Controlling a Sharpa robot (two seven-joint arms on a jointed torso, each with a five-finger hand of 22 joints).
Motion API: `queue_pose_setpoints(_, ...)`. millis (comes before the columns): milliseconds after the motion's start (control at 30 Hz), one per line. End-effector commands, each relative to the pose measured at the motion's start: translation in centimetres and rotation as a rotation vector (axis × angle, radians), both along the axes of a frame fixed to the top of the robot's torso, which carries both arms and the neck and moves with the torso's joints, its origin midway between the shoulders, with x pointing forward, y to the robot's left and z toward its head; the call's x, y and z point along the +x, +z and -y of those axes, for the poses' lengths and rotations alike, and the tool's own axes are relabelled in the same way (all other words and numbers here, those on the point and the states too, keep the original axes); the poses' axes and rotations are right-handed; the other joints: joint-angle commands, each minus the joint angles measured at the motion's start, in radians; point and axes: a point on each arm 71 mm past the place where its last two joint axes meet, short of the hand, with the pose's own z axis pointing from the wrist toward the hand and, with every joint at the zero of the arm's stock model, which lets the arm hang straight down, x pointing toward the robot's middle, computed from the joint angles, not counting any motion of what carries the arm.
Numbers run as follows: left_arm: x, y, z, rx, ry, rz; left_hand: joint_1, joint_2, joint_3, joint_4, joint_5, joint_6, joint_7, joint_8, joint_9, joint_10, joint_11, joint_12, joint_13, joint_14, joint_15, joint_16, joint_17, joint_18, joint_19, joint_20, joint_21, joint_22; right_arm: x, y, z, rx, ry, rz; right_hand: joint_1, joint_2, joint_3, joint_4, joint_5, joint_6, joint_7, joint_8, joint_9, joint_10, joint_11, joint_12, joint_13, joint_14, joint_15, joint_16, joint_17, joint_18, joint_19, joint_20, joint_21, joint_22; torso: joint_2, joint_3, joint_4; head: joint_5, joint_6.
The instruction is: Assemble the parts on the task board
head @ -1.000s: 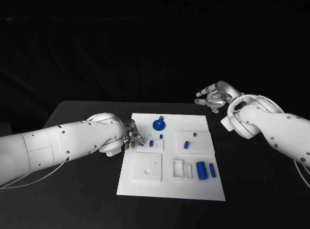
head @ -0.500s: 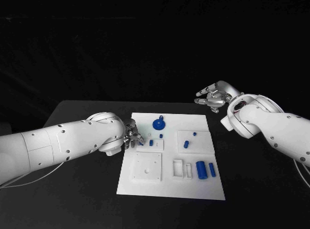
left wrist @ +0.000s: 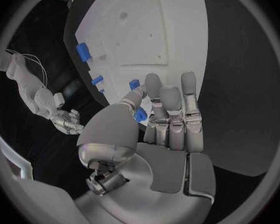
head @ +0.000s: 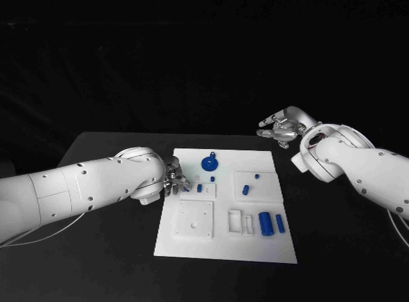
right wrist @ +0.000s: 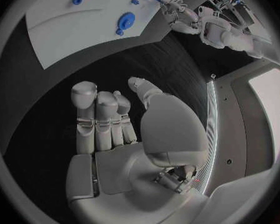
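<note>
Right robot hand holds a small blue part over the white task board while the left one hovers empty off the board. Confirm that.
Sides swapped. The left robot hand pinches the small blue part over the white task board, as the left wrist view shows; the right robot hand hovers empty beyond the board's far corner in the head view.

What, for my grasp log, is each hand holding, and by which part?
The left hand pinches a small blue plastic part between thumb and finger; which end cannot be told. The right hand holds nothing.
</note>
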Motion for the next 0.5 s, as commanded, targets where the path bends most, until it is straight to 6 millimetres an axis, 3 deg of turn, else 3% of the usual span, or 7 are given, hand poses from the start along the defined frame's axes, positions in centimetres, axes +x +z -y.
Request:
queue_pose_setpoints(33,-0.46,-0.74,0.38,0.020,-0.028,-0.047,0.007,0.009,0.003,-0.001,0.005,0.141,-0.107,0.000,-0.001,0.034,-0.020,0.005,0.001,0.002,-0.007,0.004,0.001,-0.015,0.005,0.003,0.004,0.015,-0.02,-0.05,-0.13,-0.003,0.010,-0.006,-0.010,0.000,0.006,-0.002,0.006,0.001,0.003,-0.003,-0.001,-0.001,-0.003,0.003,0.001,0.005,0.001,0.001,0.000,0.020,0.054,0.004,0.003,0.074,0.000,-0.0006,0.0002,-0.001,-0.001)
queue_pose_setpoints(500,-0.28,-0.78,0.76,0.022,-0.034,-0.049,-0.002,0.015,-0.002,0.013,0.001,0.153,-0.111,0.003,-0.008,0.035,-0.022,0.021,-0.001,0.006,-0.007,0.011,0.005,-0.015,0.009,0.005,0.005,0.014,-0.04,-0.13,-0.19,-0.002,0.011,-0.005,-0.011,0.000,0.010,-0.003,0.016,0.002,0.003,-0.003,-0.001,-0.001,-0.003,0.004,0.002,0.006,0.001,0.002,0.001,0.021,0.054,0.004,0.003,0.074,0.001,-0.0001,-0.0003,-0.001,-0.005)
